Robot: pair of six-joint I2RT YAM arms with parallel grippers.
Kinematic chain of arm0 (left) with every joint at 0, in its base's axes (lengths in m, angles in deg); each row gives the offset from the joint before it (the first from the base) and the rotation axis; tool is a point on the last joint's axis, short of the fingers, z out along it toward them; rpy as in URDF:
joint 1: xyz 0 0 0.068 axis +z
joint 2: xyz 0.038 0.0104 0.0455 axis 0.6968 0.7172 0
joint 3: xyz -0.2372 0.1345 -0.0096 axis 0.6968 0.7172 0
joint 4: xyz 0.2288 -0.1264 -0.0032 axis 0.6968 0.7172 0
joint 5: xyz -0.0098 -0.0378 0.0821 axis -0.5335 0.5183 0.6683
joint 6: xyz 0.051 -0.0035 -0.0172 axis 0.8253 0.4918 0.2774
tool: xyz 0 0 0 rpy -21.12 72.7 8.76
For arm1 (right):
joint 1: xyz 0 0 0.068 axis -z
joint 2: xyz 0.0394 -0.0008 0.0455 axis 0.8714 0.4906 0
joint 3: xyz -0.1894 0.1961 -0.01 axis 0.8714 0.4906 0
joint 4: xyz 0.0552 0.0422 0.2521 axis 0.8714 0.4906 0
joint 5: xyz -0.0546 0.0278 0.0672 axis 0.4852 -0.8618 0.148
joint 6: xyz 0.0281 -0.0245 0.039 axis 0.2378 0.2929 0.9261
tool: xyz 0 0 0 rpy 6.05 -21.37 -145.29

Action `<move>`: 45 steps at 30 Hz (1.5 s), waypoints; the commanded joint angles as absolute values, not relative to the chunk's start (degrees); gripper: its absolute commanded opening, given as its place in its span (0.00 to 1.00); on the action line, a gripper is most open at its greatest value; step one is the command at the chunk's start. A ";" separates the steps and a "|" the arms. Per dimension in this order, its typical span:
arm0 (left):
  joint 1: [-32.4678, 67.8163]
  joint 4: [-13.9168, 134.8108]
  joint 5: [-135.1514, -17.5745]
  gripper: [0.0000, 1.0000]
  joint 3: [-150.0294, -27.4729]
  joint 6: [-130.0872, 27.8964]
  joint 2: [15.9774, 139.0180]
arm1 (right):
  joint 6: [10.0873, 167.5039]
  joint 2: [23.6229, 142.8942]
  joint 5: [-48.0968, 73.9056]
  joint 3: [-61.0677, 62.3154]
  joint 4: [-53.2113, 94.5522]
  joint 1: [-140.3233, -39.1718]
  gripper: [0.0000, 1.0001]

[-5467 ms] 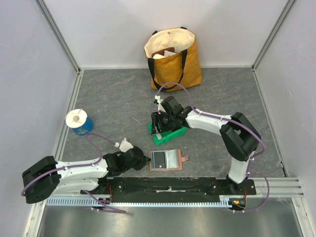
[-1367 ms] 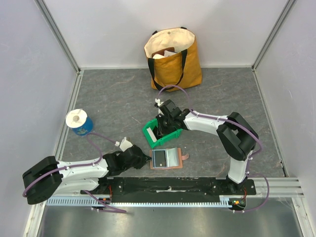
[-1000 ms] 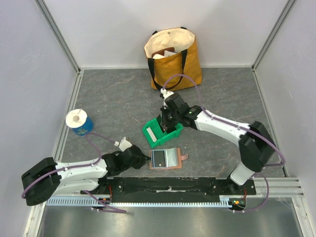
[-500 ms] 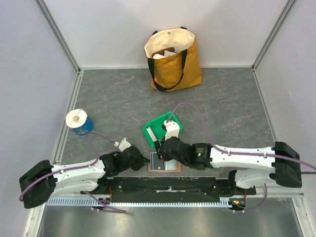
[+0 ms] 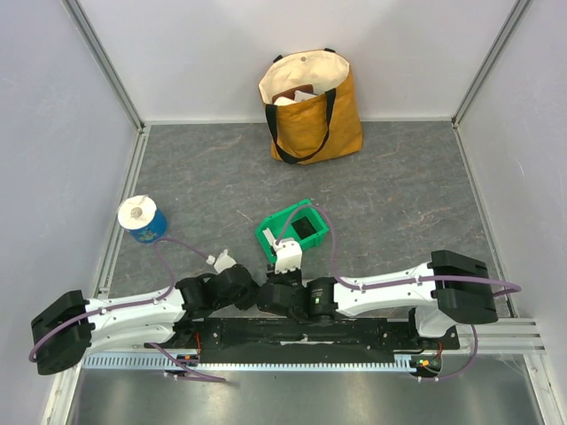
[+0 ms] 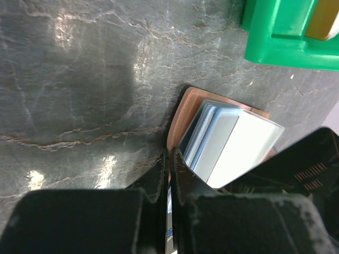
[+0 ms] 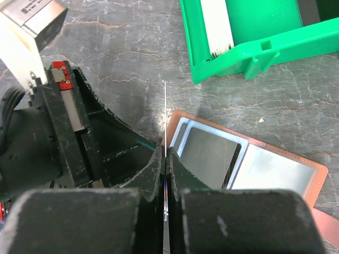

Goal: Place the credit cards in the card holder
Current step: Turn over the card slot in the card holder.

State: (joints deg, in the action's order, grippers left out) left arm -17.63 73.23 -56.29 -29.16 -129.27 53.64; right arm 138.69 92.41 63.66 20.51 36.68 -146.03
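tote bag (image 5: 310,106): top centre, against back wall
bin (image 5: 292,232): mid-frame, below tote bag
roll (image 5: 142,219): left of bin, near left wall
card holder (image 7: 275,169): right wrist view, lower right, just below bin
right gripper (image 7: 165,159): bottom centre, at card holder's left edge, card (image 7: 165,116) edge-on between fingers

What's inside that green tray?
A stack of white cards stands on edge against one wall of the green tray, and a dark card sits at the other end. Anything beneath them is covered.
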 commanded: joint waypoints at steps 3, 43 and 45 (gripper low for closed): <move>-18.23 75.47 -55.97 0.02 -29.15 -130.31 50.52 | 141.22 95.16 68.62 17.46 38.00 -146.67 0.00; -18.32 76.35 -53.25 0.02 -28.97 -130.83 45.68 | 144.55 99.82 73.01 10.34 56.10 -150.09 0.00; -18.32 76.96 -53.16 0.02 -29.24 -130.57 45.68 | 145.43 99.65 73.10 10.43 57.51 -150.18 0.00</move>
State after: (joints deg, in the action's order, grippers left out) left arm -18.04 76.59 -55.85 -28.50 -129.66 46.14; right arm 142.54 100.15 68.60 12.40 51.63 -149.72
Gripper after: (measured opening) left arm 0.024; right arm 0.009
